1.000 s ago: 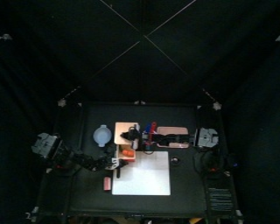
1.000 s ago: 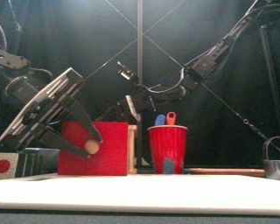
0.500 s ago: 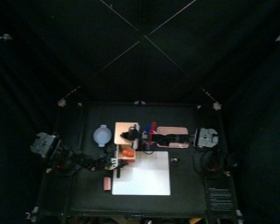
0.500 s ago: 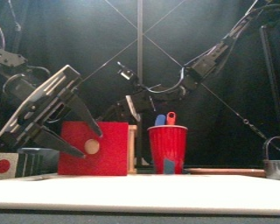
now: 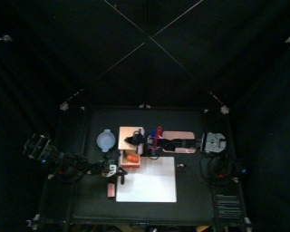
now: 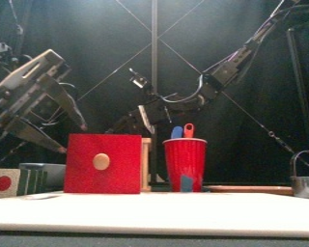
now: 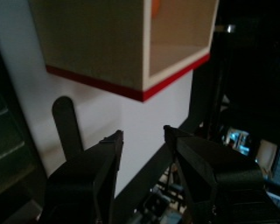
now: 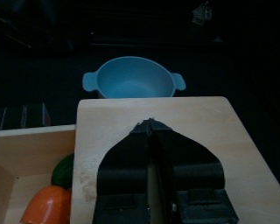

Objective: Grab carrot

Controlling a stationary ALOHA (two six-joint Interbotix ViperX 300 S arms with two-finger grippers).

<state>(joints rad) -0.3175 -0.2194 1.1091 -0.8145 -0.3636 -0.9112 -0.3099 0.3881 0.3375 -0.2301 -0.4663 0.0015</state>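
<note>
The right tool [image 8: 150, 131] hangs with its jaws pressed together on nothing, above a wooden box [image 8: 25, 149] where the carrot [image 8: 46, 207] lies beside something green. The left tool [image 7: 140, 143], jaws slightly parted and empty, hovers by the red-edged box [image 7: 125, 44] over the white sheet [image 5: 150, 184].

In the right wrist view, the carrot [image 8: 48, 208] is cut off by the picture's edge, so only its rounded upper end shows. A green object [image 8: 63, 169] beside it is half hidden behind the tan board (too little shows to name it). The right gripper covers the near middle of the tan board [image 8: 201, 118].

In the front view, the red box [image 6: 104, 164] hides whatever lies inside it, and the red cup [image 6: 185, 164] hides the lower part of the blue item [image 6: 176, 131] standing in it.

From above, the tabletop objects are small, but some can be identified.
</note>
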